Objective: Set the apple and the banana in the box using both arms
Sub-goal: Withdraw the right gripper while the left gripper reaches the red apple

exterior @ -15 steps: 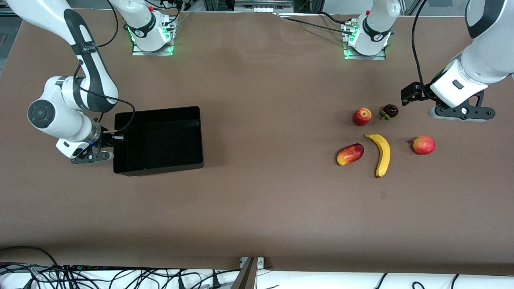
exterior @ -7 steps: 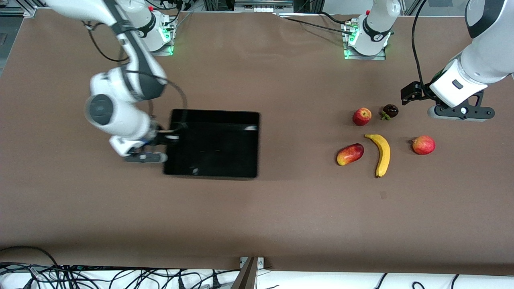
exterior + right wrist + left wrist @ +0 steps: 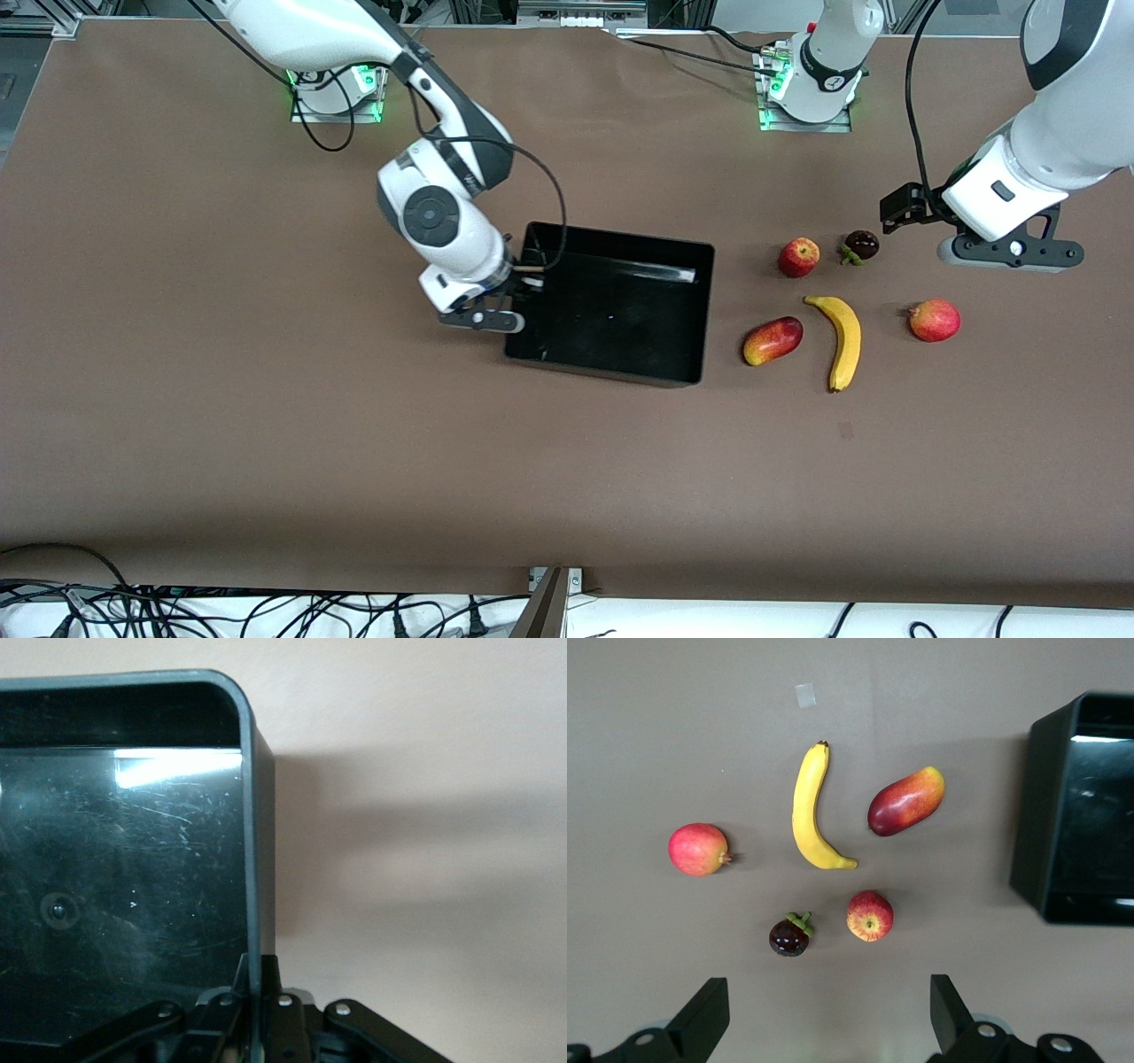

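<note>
Box (image 3: 611,306) sits mid-bench beside the fruit, the right claw (image 3: 523,288) pinching its thin wall; rigid, light, glossy, likely slippery. Apple (image 3: 799,257) and banana (image 3: 842,338) lie near; left claw (image 3: 824,1019) hovers spread above them.

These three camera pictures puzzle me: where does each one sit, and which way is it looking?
Front view: high across the table, facing both arms; shows the right gripper clamped on the box wall and the left gripper beside the fruit.
Left wrist view: on the left arm, looking down past its open fingers at the banana and apple.
Right wrist view: on the right arm, looking down along the box rim.
Shared: the box appears in all three.
</note>
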Controlling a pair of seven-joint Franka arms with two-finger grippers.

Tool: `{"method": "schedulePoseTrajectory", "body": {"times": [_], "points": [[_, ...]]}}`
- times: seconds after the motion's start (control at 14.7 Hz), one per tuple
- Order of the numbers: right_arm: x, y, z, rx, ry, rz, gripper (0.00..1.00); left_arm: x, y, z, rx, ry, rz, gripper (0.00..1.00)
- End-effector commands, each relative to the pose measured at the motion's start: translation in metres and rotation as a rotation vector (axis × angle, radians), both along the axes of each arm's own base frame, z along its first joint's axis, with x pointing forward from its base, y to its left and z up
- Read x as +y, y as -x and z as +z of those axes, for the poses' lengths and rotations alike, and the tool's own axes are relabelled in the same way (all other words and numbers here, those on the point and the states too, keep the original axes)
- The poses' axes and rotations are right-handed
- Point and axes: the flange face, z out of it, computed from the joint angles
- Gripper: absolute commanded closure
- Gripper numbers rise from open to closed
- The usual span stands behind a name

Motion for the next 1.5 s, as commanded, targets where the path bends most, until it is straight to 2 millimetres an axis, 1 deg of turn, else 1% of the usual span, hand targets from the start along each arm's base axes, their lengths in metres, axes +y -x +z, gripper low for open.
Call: {"method": "schedulePoseTrajectory", "body": {"times": [0.0, 0.14, 0.27, 0.41, 0.48, 0.54, 0.61, 0.68, 0.75, 0.82, 0.95, 1.02, 1.09, 1.16, 1.23, 1.29, 1.36, 1.43], "points": [[0.019, 0.001, -0.011, -0.044, 0.01, 0.041, 1.0, 0.0, -0.013, -0.005, 0.052, -0.013, -0.013, 0.0], [0.021, 0.003, -0.018, -0.051, 0.02, 0.056, 1.0, -0.007, -0.002, -0.022, 0.136, -0.019, -0.029, 0.0], [0.022, 0.002, -0.022, -0.068, 0.015, 0.059, 1.0, -0.002, 0.004, -0.047, 0.188, -0.025, -0.023, 0.0], [0.024, 0.003, -0.025, -0.072, 0.021, 0.069, 1.0, 0.001, 0.016, -0.08, 0.229, -0.032, -0.019, 0.0], [0.024, 0.003, -0.024, -0.074, 0.022, 0.07, 0.81, 0.002, 0.024, -0.099, 0.214, -0.035, -0.02, 0.0], [0.022, 0.001, -0.021, -0.077, 0.019, 0.066, 0.11, 0.002, 0.033, -0.12, 0.176, -0.036, -0.023, 0.0], [0.02, -0.001, -0.016, -0.084, 0.019, 0.067, 0.0, 0.002, 0.047, -0.146, 0.134, -0.035, -0.028, 0.0], [0.015, -0.008, 0.005, -0.111, 0.012, 0.066, 0.0, 0.001, 0.061, -0.172, 0.083, -0.033, -0.032, 0.0], [0.001, -0.018, 0.022, -0.13, 0.014, 0.055, 0.0, -0.002, 0.074, -0.197, 0.051, -0.029, -0.038, 0.0], [-0.021, -0.032, 0.044, -0.138, 0.027, 0.029, 0.0, -0.003, 0.081, -0.217, 0.027, -0.024, -0.039, 0.0], [-0.06, -0.045, 0.098, -0.152, 0.058, 0.035, 0.0, -0.002, 0.094, -0.247, -0.014, -0.013, -0.039, 0.0], [-0.084, -0.05, 0.124, -0.153, 0.072, 0.054, 0.0, -0.001, 0.102, -0.26, -0.017, -0.011, -0.04, 0.0], [-0.111, -0.054, 0.147, -0.145, 0.095, 0.068, 0.0, 0.0, 0.109, -0.275, -0.018, -0.007, -0.04, 0.0], [-0.141, -0.058, 0.168, -0.135, 0.116, 0.071, 0.0, 0.0, 0.114, -0.285, -0.032, -0.003, -0.033, 0.0], [-0.17, -0.059, 0.19, -0.124, 0.124, 0.091, 0.0, -0.002, 0.118, -0.302, -0.033, 0.002, -0.016, 0.0], [-0.193, -0.055, 0.213, -0.119, 0.123, 0.125, 0.0, -0.005, 0.123, -0.317, -0.042, 0.01, -0.009, 0.0], [-0.22, -0.052, 0.236, -0.116, 0.13, 0.153, 0.0, -0.007, 0.125, -0.331, -0.063, 0.021, -0.001, 0.0], [-0.251, -0.047, 0.253, -0.09, 0.13, 0.164, 0.0, -0.008, 0.128, -0.342, -0.074, 0.03, -0.002, 0.0]]}}
